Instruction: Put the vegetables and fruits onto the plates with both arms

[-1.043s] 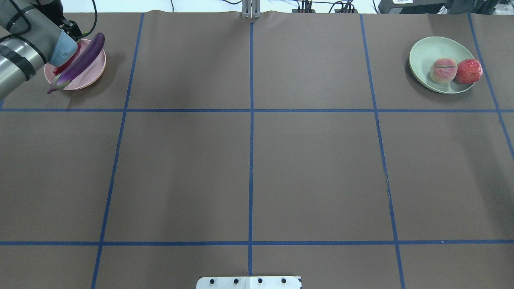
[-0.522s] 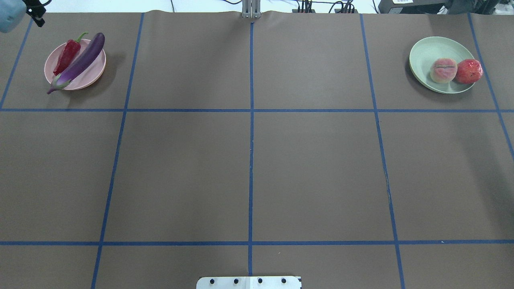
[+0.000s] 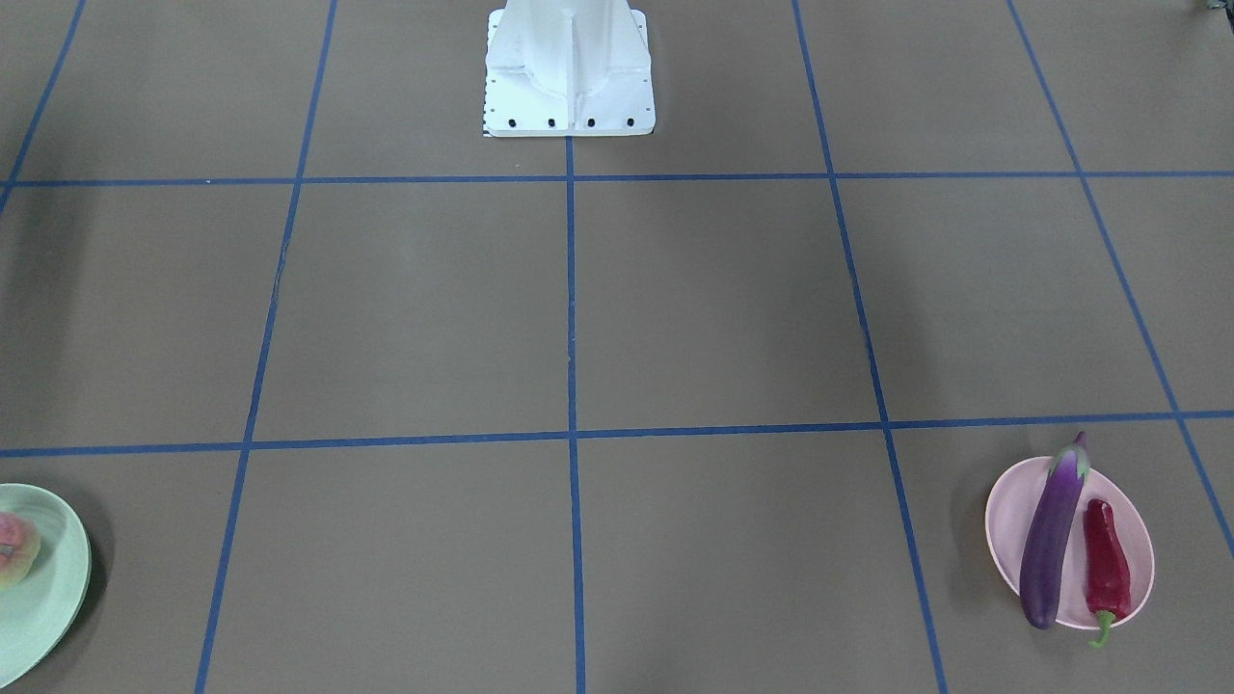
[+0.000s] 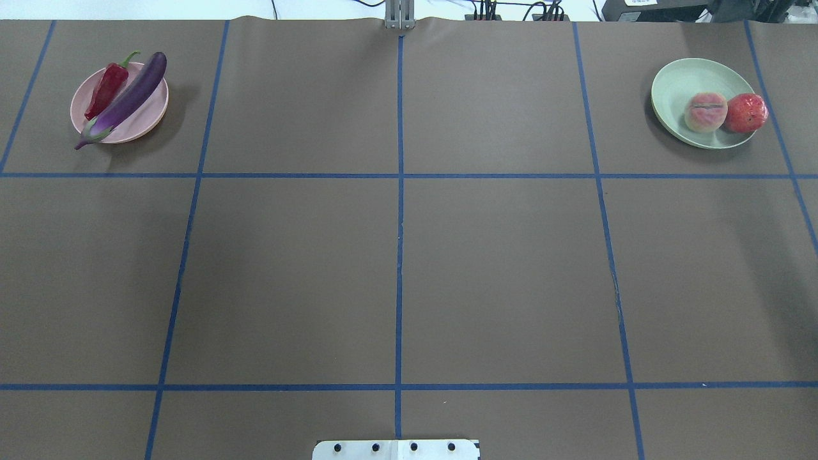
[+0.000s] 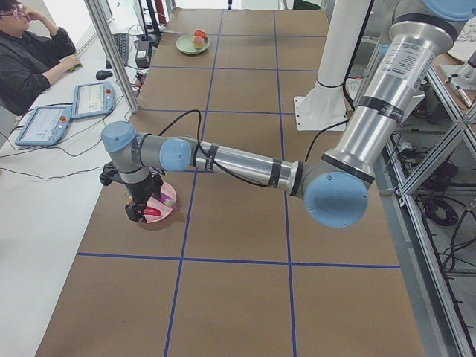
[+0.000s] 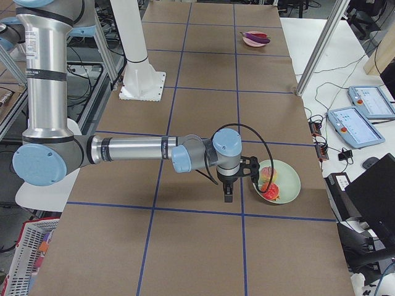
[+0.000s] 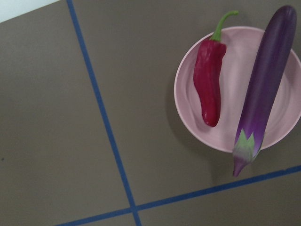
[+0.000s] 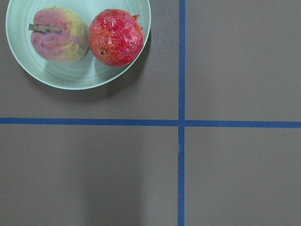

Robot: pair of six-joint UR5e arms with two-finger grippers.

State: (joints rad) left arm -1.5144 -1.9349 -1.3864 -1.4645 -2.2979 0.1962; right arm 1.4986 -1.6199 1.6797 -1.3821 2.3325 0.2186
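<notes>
1. Two plates hold all four items, and each plate has one gripper close to it.
2. The left gripper (image 5: 137, 214), at the end of the left arm (image 5: 238, 163), points straight down beside the pink plate (image 4: 148, 112). Only the left side view shows it, with its fingers parted and touching nothing.
3. To one side of that gripper, the eggplant (image 4: 128, 99) lies slantwise across the pink plate, with its pale cap and its dark tip both reaching past the rim. The chili (image 4: 105, 92) lies on the plate just beside it. The left wrist view shows a strip of plate between the two, and the chili's green stem pokes over the rim.
4. The right gripper (image 6: 226, 197), at the end of the right arm (image 6: 129, 150), points down at the table (image 4: 396, 255). It is just beside the green plate (image 4: 677, 83), on the plate's robot-ward side. Only the right side view shows it, so I cannot tell how its fingers stand.
5. Just beyond that gripper, the peach (image 4: 705, 112) and the pomegranate (image 4: 746, 113) sit side by side on the green plate and seem to touch. They are in the part of the plate nearer the gripper, and the pomegranate rests against the rim.
6. The two grippers are well apart, each at its own end of the brown table. Blue tape lines (image 4: 399, 191) and the white pedestal base (image 3: 569, 67) lie between them.
</notes>
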